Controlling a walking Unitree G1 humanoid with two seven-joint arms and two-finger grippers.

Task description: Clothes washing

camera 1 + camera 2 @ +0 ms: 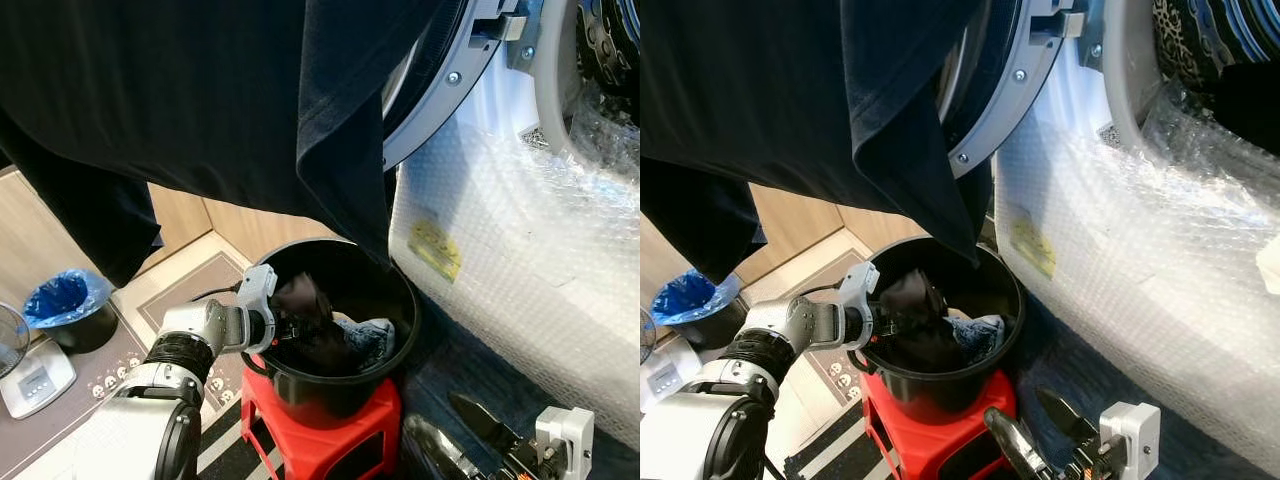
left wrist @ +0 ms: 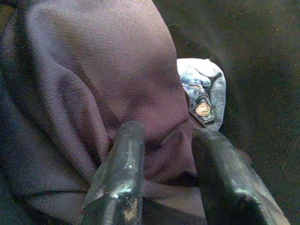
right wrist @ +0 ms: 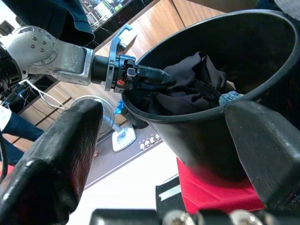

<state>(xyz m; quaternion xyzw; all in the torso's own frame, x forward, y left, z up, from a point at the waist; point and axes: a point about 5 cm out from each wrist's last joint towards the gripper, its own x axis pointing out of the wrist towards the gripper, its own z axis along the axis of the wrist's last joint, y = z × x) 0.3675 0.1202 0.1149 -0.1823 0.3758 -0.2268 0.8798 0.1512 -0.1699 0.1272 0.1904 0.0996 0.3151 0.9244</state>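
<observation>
Down at the left, the left gripper [image 1: 288, 322] reaches into the round black plastic bucket [image 1: 400, 290] on the red plastic stool [image 1: 335, 435], its fingers apart at a dark crumpled cloth [image 2: 117, 89] beside a blue denim garment [image 1: 368, 338]. Lower right, the right gripper [image 3: 164, 140] hangs with fingers apart, near the bubble-wrapped white washing machine [image 1: 520, 260].

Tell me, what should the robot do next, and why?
Probably grip the dark cloth and lift it up out of the bucket. The left gripper already has its fingers open at it, and the washer door above stands open.
</observation>
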